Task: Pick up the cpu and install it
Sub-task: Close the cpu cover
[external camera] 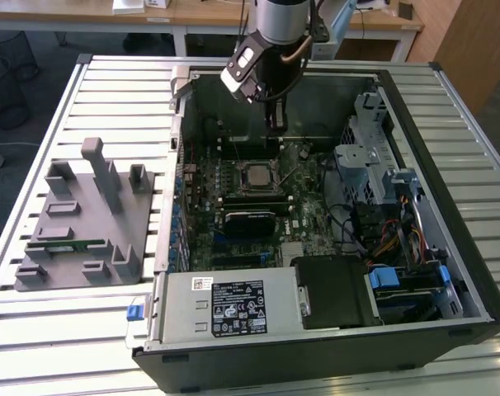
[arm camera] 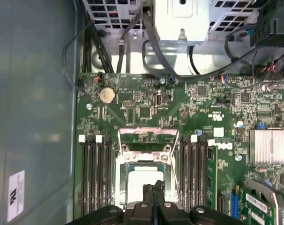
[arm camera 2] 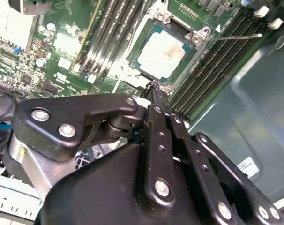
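The cpu [external camera: 258, 175] lies flat in the motherboard socket inside the open computer case, its silver-grey top facing up. It also appears in both wrist views, framed by the socket [arm camera 2: 163, 49] [arm camera: 143, 179]. My gripper [external camera: 276, 125] hangs above the board, just behind the socket in the exterior view. Its two black fingers are pressed together with nothing between them; the fingertips [arm camera 2: 153, 87] [arm camera: 153, 188] sit over the socket's edge, apart from the chip.
Memory slots [arm camera: 93, 173] flank the socket. The socket's load plate [arm camera: 144, 136] stands open and a thin lever [arm camera 2: 235, 36] sticks out. A grey fixture [external camera: 77, 223] holding a green memory stick [external camera: 68, 245] sits at the exterior view's left. Power supply [external camera: 225, 307], drive cage [external camera: 374, 157] and cables crowd the case.
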